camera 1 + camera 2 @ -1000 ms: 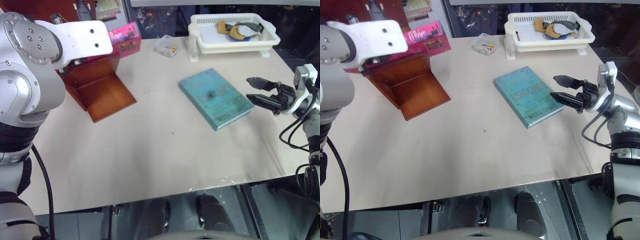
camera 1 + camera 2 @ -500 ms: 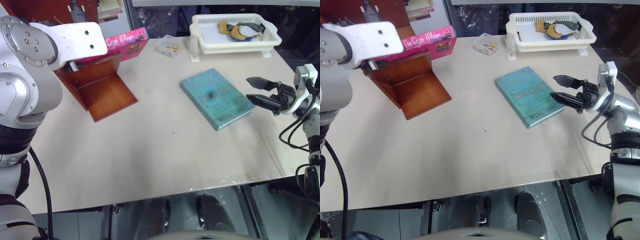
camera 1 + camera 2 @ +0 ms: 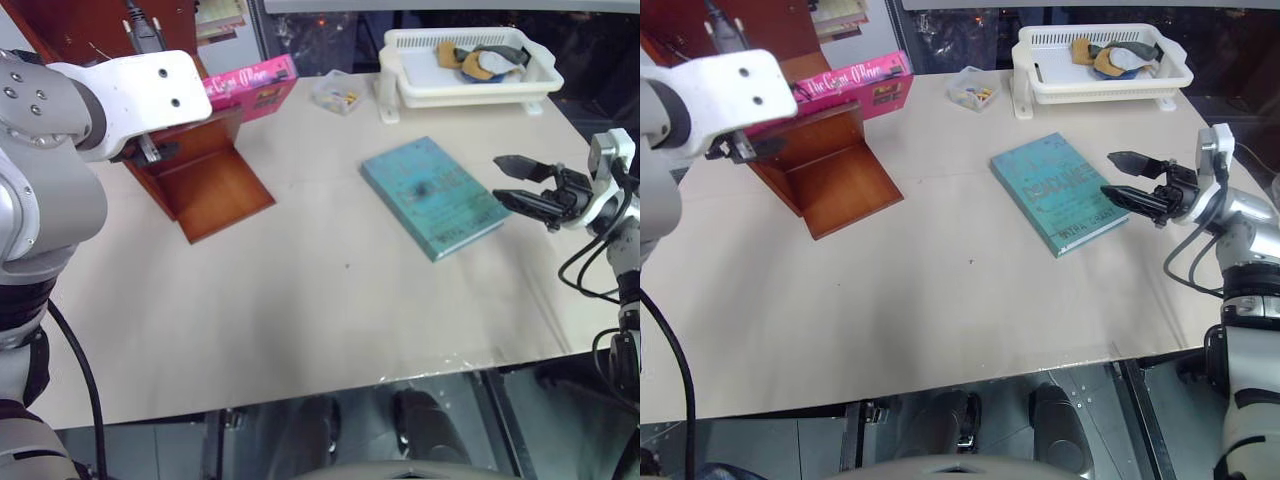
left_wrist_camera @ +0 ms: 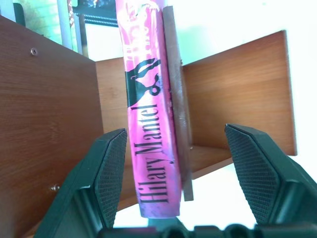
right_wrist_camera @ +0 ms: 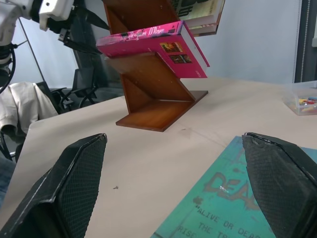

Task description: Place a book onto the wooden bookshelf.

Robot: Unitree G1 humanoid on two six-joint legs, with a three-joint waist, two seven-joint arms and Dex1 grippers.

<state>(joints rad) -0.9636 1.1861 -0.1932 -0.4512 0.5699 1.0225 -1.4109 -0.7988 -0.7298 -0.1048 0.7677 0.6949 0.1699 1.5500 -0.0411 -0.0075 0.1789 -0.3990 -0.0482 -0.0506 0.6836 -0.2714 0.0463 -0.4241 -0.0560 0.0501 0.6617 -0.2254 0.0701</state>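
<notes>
pink book (image 3: 250, 86) lies flat on sloped board of wooden bookshelf (image 3: 205, 180), overhanging edge. left gripper (image 4: 178, 173) part open, fingers either side of spine, not touching. right gripper (image 3: 520, 185) open, empty, beside teal book (image 3: 432, 196).

Magenta-pink book (image 3: 855, 85), reddish-brown bookshelf (image 3: 825, 165), teal book (image 3: 1060, 192), white tray (image 3: 1095, 80).

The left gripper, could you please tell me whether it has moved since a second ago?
Yes. The left gripper has opened and drawn back from the pink book, which now lies on the wooden bookshelf.
</notes>
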